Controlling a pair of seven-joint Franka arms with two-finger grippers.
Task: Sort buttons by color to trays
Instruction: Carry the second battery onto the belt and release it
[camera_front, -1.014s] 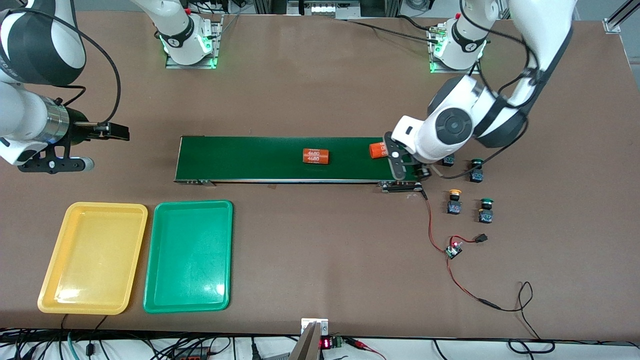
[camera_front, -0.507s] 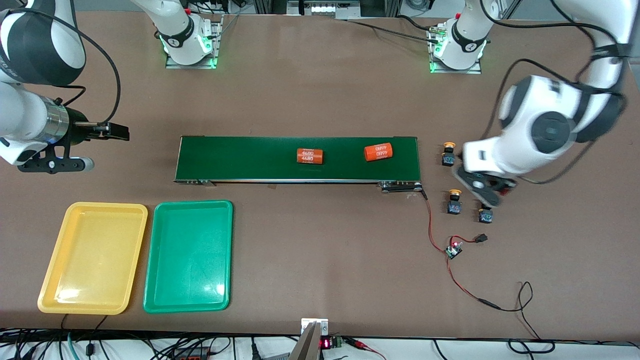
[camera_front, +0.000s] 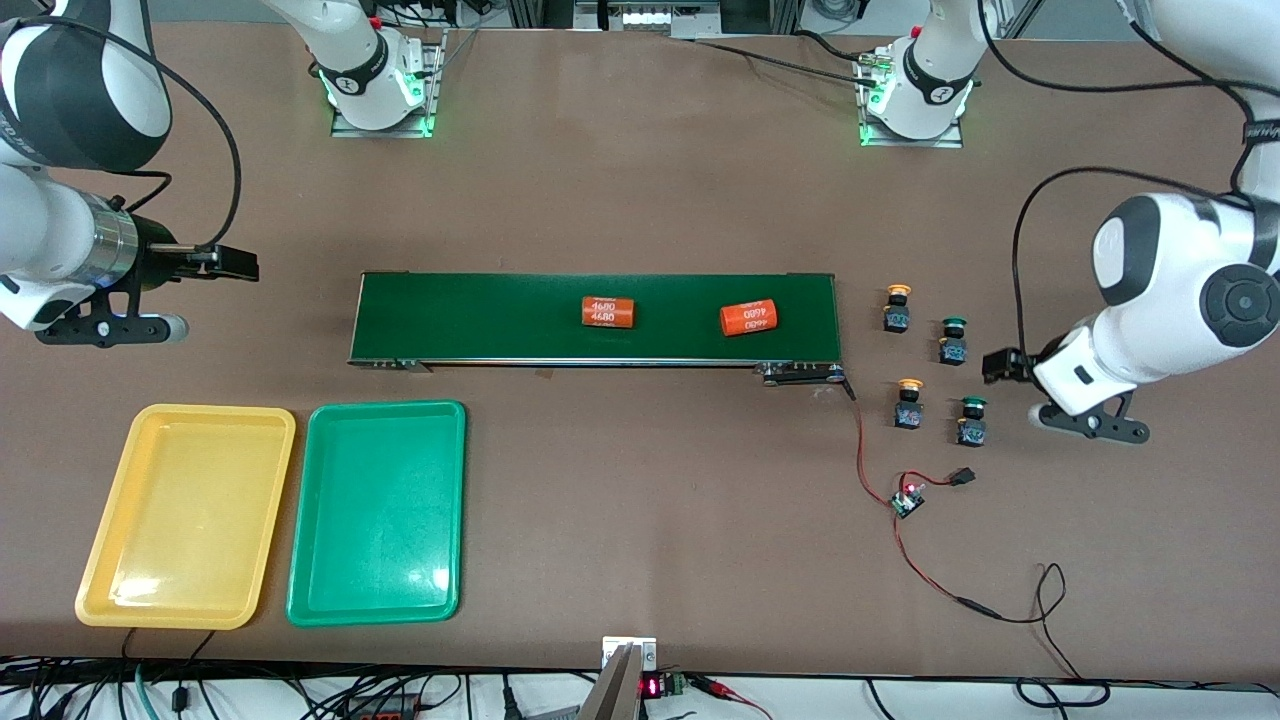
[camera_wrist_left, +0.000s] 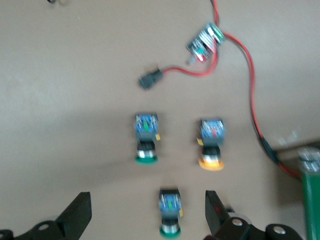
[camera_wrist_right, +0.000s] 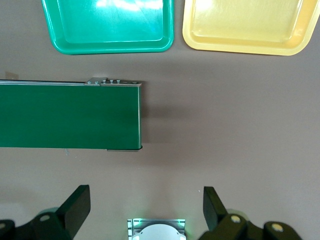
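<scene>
The dark-green conveyor belt (camera_front: 595, 318) lies across the middle of the table and serves as the landmark. At its end toward the left arm stand the four buttons: a yellow-capped button (camera_front: 897, 309) just beside the belt's end, a green-capped button (camera_front: 952, 341) a little farther toward the left arm's end of the table, and — nearer to the front camera — a second yellow-capped button (camera_front: 909, 404) and a second green-capped button (camera_front: 971, 421). Two orange cylinders (camera_front: 609, 312) lie on the belt. Nearer to the front camera than the belt's other end sit the yellow tray (camera_front: 108, 590) and the green tray (camera_front: 318, 600), side by side and holding nothing. The left gripper (camera_wrist_left: 147, 212) hovers over the table beside the buttons, fingers spread and gripping nothing. The right gripper (camera_wrist_right: 146, 207) waits over the table off the belt's end toward the right arm — fingers spread too.
</scene>
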